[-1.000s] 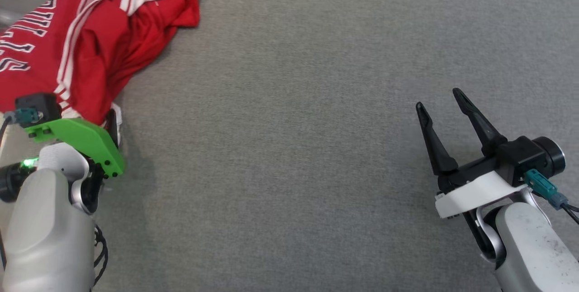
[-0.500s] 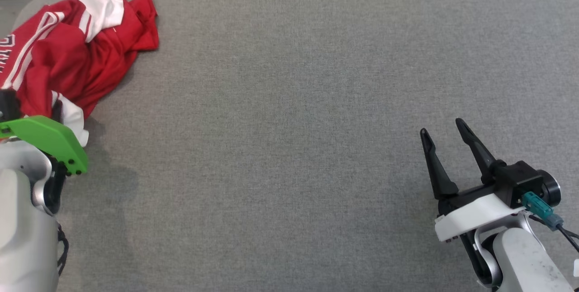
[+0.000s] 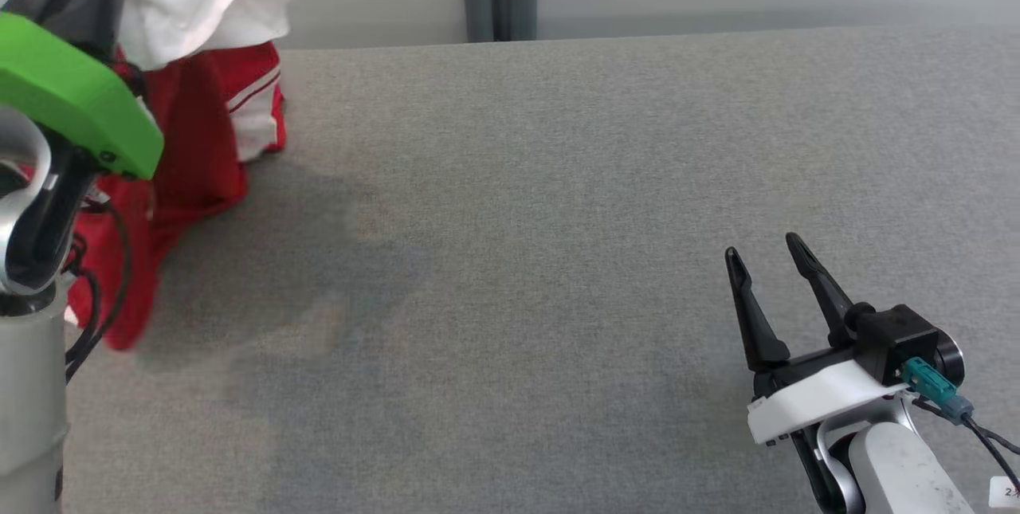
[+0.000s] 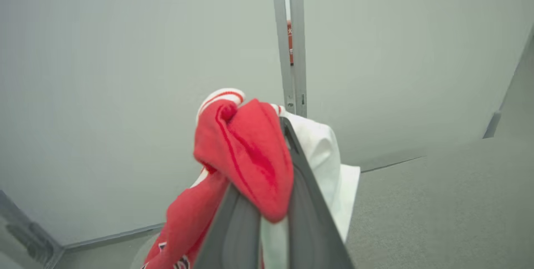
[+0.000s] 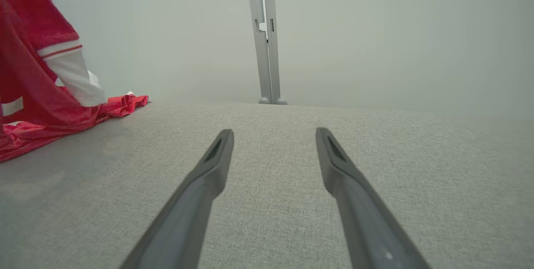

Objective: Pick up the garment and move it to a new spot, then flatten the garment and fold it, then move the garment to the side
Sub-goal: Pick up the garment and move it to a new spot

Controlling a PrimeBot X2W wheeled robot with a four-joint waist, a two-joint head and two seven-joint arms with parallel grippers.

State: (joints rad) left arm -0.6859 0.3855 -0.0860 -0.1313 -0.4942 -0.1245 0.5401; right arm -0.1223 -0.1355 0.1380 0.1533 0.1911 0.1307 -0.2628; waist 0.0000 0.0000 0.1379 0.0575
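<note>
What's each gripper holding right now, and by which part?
The left gripper is shut on the garment, pinching a bunched red-and-white fold at its top; the rest hangs to the table. The right gripper is open, holding nothing.

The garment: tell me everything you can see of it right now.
The garment is a red jersey-like top of soft, thin cloth with white panels, white stripes and some lettering. It is crumpled, not flat. The left gripper is shut on a bunched red and white fold, holding it up at the table's left side; the rest hangs down, and its lower end lies on the grey table. The open right gripper is apart from it.
</note>
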